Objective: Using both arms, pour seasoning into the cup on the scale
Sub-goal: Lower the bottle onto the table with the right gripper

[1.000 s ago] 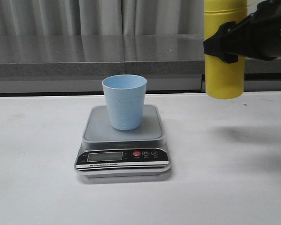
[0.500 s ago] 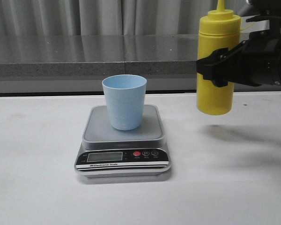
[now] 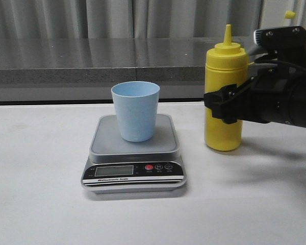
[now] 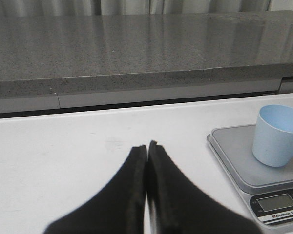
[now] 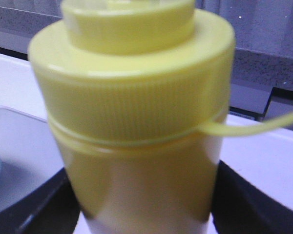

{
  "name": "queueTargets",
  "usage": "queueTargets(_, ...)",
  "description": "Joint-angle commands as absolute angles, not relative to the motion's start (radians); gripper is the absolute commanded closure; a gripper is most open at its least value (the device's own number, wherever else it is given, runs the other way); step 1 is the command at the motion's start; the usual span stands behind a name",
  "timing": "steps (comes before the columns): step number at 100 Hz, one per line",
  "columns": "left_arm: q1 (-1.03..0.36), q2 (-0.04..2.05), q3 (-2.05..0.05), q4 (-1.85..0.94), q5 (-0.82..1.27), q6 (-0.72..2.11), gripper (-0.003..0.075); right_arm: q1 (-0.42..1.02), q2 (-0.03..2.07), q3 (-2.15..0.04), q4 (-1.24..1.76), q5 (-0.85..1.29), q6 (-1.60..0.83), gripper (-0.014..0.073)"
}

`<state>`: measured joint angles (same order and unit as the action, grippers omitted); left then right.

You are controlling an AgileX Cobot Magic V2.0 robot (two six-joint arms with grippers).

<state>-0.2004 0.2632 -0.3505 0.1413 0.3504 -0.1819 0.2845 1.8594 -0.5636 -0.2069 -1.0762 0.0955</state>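
The yellow seasoning bottle (image 3: 223,71) stands upright to the right of the scale (image 3: 134,171), its base at or just above the white table. My right gripper (image 3: 223,109) is shut on the bottle's middle; in the right wrist view the bottle (image 5: 136,112) fills the space between the black fingers (image 5: 49,204). Its small cap (image 3: 289,15) hangs off on the tether (image 5: 263,127), leaving the nozzle bare. The pale blue cup (image 3: 135,109) stands upright on the scale platform. My left gripper (image 4: 147,146) is shut and empty over the table, left of the scale (image 4: 234,161) and cup (image 4: 277,134).
A grey stone ledge (image 3: 92,56) runs along the back of the white table (image 3: 41,204), with curtains behind it. The scale's black front panel with display and red button (image 3: 148,167) faces the near edge.
My right gripper has come down and moved left with the bottle, from high at the right edge to table level beside the scale. The cup and scale have not moved.
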Motion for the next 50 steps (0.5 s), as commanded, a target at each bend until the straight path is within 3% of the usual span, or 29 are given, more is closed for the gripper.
queueTargets(1, -0.198, 0.273, -0.378, 0.145, 0.274, -0.189, 0.0740, 0.278, 1.834, -0.584, -0.223, -1.181, 0.116, 0.0345)
queueTargets(34, -0.198, 0.273, -0.378, 0.145, 0.274, -0.189, 0.0740, 0.278, 1.849, -0.584, -0.230, -1.187, 0.118, 0.0341)
queueTargets(50, -0.198, 0.273, -0.378, 0.145, 0.274, -0.189, 0.0740, 0.278, 1.849, -0.582, -0.230, -1.190, 0.118, 0.0215)
